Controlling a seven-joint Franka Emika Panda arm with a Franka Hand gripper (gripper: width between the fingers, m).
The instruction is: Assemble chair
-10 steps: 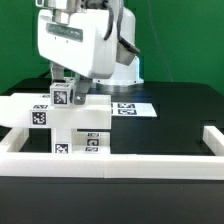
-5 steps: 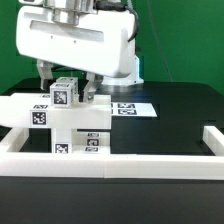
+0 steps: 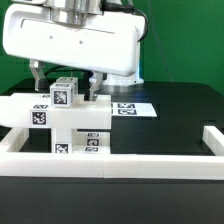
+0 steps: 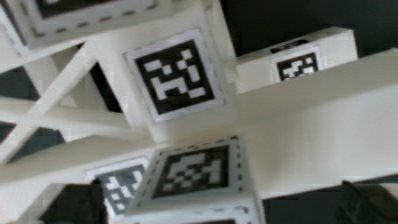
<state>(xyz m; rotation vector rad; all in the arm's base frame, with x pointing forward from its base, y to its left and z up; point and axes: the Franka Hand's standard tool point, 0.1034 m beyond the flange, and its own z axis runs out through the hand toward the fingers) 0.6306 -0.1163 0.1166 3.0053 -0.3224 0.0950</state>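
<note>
Exterior view: chair (image 3: pixel 70 125) upright, long axis vertical; gripper (image 3: pixel 66 85) spread wide, straddling top block

One chair (image 3: pixel 68 122), one marker board (image 3: pixel 130 108)

Matte white chair (image 3: pixel 70 120) w/ blk-&-wht square tags, blk table (image 3: pixel 170 115), green backdrop (image 3: pixel 185 45).

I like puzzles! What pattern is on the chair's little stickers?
Black-and-white squares on the white chair, clearest in the wrist view.
</note>
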